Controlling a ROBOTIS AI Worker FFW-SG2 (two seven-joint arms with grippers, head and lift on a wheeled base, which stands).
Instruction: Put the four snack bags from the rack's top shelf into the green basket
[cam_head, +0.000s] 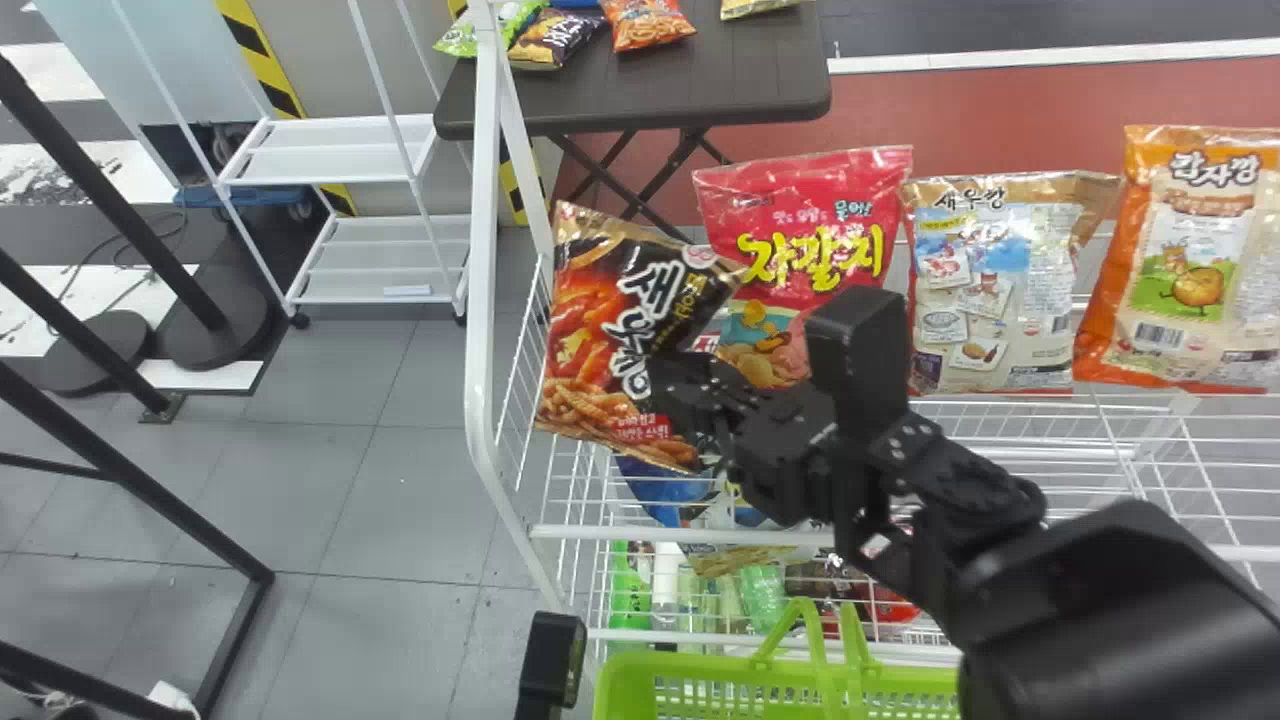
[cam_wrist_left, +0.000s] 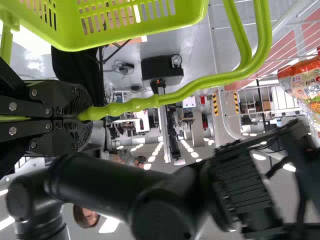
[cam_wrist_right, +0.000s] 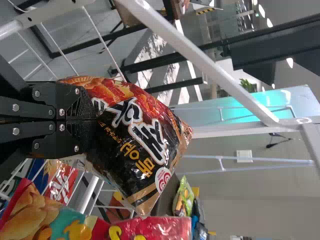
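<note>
While the left gripper (cam_wrist_left: 82, 114) pinches the basket handle (cam_wrist_left: 132, 105), the right gripper (cam_head: 682, 392) pinches a bag (cam_head: 600, 345).

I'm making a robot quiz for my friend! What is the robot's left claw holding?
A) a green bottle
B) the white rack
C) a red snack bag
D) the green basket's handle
D, because the left claw is closed on the green handle of the basket.
</note>
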